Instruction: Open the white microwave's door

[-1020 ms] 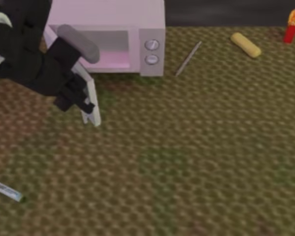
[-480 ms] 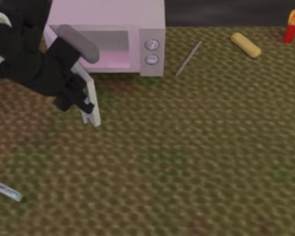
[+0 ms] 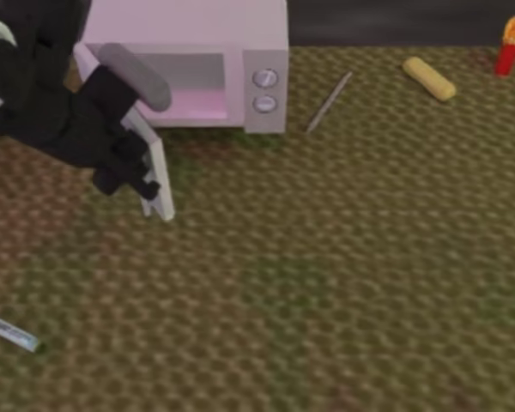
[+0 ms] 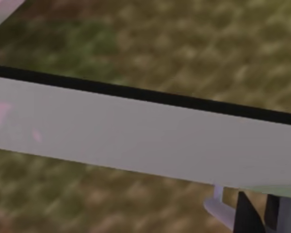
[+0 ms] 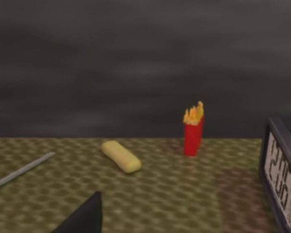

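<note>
The white microwave [image 3: 189, 64] sits at the table's far edge, toward the left, its pinkish cavity exposed because the door [image 3: 160, 176] stands swung out toward the near side, well short of square with the oven's front. Against the frames of the last second the door's free edge has crept only slightly farther left and the left arm has drawn back a touch with it, so the swing looks still under way and the opening, by my judgement, is not yet done. The left gripper [image 3: 142, 176] is at the door's outer edge, fingers seemingly closed on it; the left wrist view shows the door [image 4: 145, 136] as a pale band edge-on. The right gripper is out of the top view, its fingers' state unreadable. The table [image 3: 343, 275] wears a woven olive-brown mat; behind it the room is dark grey. Smaller things lie scattered: a clock [image 5: 281, 182], a yellow bread roll [image 3: 429, 78], a red fries carton [image 3: 511, 45], a grey rod [image 3: 329, 101].
</note>
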